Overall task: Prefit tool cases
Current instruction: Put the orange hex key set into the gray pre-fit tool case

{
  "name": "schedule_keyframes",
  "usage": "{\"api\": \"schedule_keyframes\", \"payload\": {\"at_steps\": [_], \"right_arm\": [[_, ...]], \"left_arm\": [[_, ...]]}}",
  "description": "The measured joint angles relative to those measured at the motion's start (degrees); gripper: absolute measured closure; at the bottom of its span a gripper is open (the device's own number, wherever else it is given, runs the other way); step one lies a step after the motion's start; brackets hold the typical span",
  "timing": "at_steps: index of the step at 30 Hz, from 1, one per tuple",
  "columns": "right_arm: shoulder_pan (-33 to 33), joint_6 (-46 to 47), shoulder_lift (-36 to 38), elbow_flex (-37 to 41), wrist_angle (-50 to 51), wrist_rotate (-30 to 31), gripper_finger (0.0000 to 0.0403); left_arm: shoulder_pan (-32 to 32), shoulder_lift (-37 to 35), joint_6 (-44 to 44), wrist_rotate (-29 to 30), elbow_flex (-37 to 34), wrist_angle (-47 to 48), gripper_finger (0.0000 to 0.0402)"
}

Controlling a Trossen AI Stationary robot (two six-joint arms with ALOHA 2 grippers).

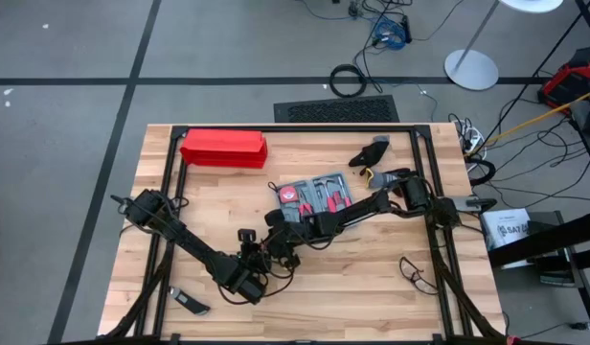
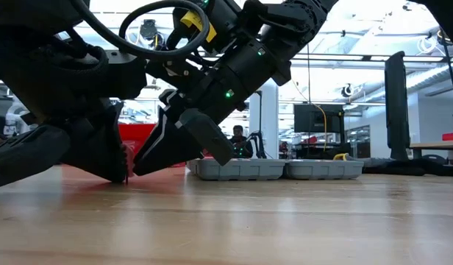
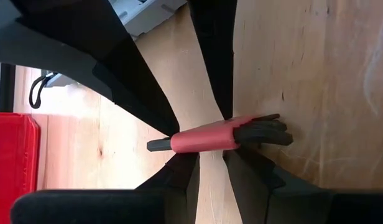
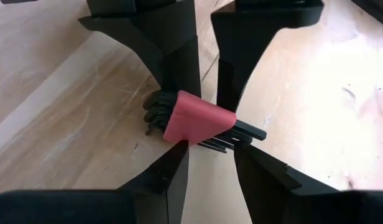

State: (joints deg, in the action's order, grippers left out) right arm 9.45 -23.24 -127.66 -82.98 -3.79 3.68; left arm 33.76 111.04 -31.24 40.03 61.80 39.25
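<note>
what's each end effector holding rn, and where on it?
Both meet on the red hex key holder. Left end effector pinches its red sleeve, keys jutting out both ends. Right end effector straddles it; grip cannot be told.

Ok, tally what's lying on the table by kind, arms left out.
Red box: 1
Open tool case: 1
Red-sleeved hex key set: 1
Other dark loose items, far right, near right and near left: 3
Total: 6

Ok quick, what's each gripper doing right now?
Left gripper: closed, holding the hex keys.
Right gripper: open, its fingers either side of the hex keys.
</note>
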Motion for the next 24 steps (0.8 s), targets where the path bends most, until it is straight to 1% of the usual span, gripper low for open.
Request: {"api": "schedule_keyframes", "payload": {"at_steps": [7, 11, 17, 24], "right_arm": [[0.09, 0.05, 0.00, 0.00, -0.02, -0.20, 0.0275], [0.41, 0.80, 0.13, 0.00, -0.07, -0.38, 0.0275], [0.14, 1.14, 0.22, -0.04, 0.33, -0.83, 0.0275], [-0.07, 1.29, 0.15, -0.11, 0.38, -0.96, 0.0275]], "left_arm": [[0.00, 0.00, -0.10, 0.03, 0.04, 0.03, 0.0314], [0.07, 0.11, -1.15, 1.39, 0.98, 0.49, 0.0314], [0.53, -0.12, 1.73, 1.71, 3.00, 2.28, 0.0314], [3.17, -0.53, 1.99, 6.44, 5.28, 4.41, 0.0314]]}}
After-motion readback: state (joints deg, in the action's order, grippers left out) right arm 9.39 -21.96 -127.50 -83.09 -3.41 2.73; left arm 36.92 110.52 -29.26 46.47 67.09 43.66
